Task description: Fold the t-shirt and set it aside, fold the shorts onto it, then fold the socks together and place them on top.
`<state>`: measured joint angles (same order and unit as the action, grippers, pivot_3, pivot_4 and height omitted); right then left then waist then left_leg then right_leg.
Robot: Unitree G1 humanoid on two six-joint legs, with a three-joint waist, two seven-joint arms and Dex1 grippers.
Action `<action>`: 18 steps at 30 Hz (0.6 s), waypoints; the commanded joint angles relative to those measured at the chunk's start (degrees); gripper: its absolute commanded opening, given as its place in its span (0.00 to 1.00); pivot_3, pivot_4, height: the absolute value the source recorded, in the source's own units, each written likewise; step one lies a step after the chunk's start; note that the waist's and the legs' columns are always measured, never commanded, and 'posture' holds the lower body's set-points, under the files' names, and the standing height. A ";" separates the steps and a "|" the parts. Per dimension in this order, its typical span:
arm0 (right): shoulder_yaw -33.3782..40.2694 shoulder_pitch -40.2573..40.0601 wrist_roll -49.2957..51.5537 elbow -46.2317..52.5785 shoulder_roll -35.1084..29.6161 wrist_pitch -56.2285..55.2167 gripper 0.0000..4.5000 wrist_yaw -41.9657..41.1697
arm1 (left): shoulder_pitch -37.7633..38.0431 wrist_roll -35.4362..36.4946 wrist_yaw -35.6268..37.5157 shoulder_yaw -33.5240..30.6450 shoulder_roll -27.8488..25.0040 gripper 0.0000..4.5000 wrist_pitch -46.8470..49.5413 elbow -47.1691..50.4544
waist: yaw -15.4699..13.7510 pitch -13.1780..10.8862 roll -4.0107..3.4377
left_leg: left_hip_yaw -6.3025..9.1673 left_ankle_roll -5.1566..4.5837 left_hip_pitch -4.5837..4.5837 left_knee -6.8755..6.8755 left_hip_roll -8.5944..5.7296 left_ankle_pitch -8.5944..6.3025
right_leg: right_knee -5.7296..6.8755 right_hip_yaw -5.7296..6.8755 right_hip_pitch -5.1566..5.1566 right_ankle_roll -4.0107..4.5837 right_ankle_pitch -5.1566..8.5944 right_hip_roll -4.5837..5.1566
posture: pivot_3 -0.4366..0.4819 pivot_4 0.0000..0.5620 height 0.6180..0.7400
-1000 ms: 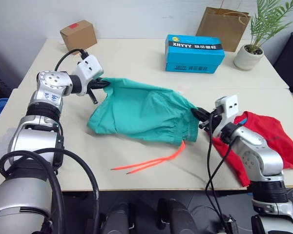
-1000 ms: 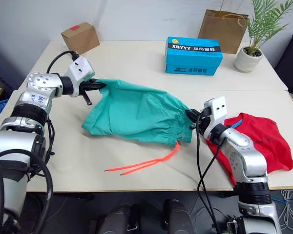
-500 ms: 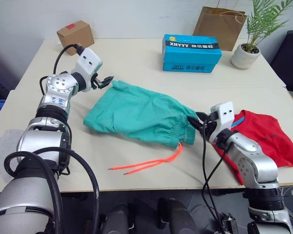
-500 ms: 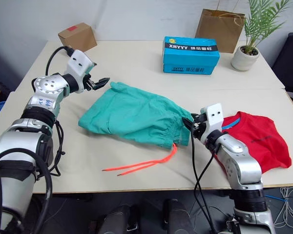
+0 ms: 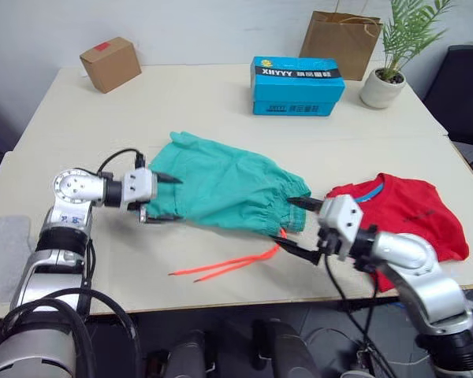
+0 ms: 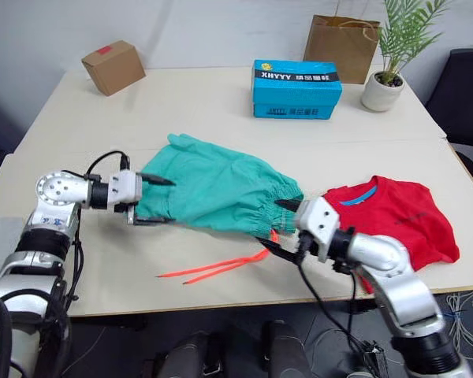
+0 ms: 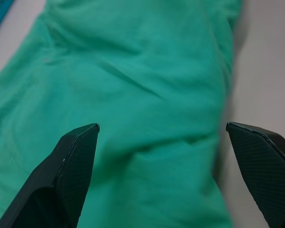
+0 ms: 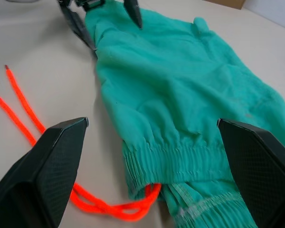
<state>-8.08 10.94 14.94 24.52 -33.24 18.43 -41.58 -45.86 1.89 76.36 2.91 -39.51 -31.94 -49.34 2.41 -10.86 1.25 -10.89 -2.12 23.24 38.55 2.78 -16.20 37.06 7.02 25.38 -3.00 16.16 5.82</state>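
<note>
the shorts [image 5: 225,187] lie crumpled mid-table [image 5: 221,94], orange drawstring [image 5: 229,263] trailing toward the near edge. the left tool [image 5: 159,199] gapes wide at their left hem, the right tool [image 5: 298,228] wide at the waistband; both hold nothing. the t-shirt [image 5: 406,216] lies right.

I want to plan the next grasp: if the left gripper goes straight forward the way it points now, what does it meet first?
Most likely the shorts: the open left gripper points at their near leg edge, one finger on each side of the fabric.

both arms low and reaching inward, left gripper [image 5: 164,200] spread wide, right gripper [image 5: 300,231] spread wide too — fingertips facing each other
</note>
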 commanded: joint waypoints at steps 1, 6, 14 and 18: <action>-6.02 0.74 -9.76 -0.39 2.38 0.79 0.99 6.74 | 2.96 -0.96 -3.22 -0.30 -2.35 1.00 0.50 4.72 | -0.45 0.04 0.06 | 0.00 -0.01 0.01 0.02 0.00 -0.01 | -0.01 0.00 0.00 0.00 0.00 0.02 | 0.48 0.27 1.00; -9.23 3.02 -17.32 -4.69 2.99 0.28 0.99 9.39 | 3.06 -5.96 -10.70 2.08 -1.20 1.00 0.75 2.50 | -1.32 0.08 0.12 | 0.01 -0.20 0.12 0.31 -0.05 -0.14 | 0.04 0.05 0.00 0.01 0.01 0.19 | 0.48 0.27 1.00; -9.40 6.15 -21.61 -9.35 3.00 1.41 0.58 9.23 | -5.07 -16.35 -28.62 7.10 0.74 0.81 0.89 -11.40 | -1.95 0.13 0.15 | 0.01 -0.27 0.00 0.45 -0.10 -0.20 | 0.35 0.15 -0.05 -0.01 0.00 0.42 | 0.48 0.27 1.00; -8.56 7.33 -20.56 -11.02 2.65 -1.24 0.25 6.97 | -5.50 -15.64 -21.97 9.00 1.38 0.53 4.05 -15.30 | -1.74 0.27 0.15 | 0.00 -0.27 -0.02 0.45 -0.10 -0.20 | 0.37 0.20 -0.05 0.01 0.01 0.42 | 0.48 0.27 1.00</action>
<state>-17.72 17.65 -5.94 13.04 -29.94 18.96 -33.65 -53.09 -11.60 52.08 10.20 -37.95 -30.67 -61.52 0.67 -10.59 1.40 -10.89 -2.39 23.22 39.00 2.69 -16.40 37.44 7.24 25.33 -2.98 16.17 6.24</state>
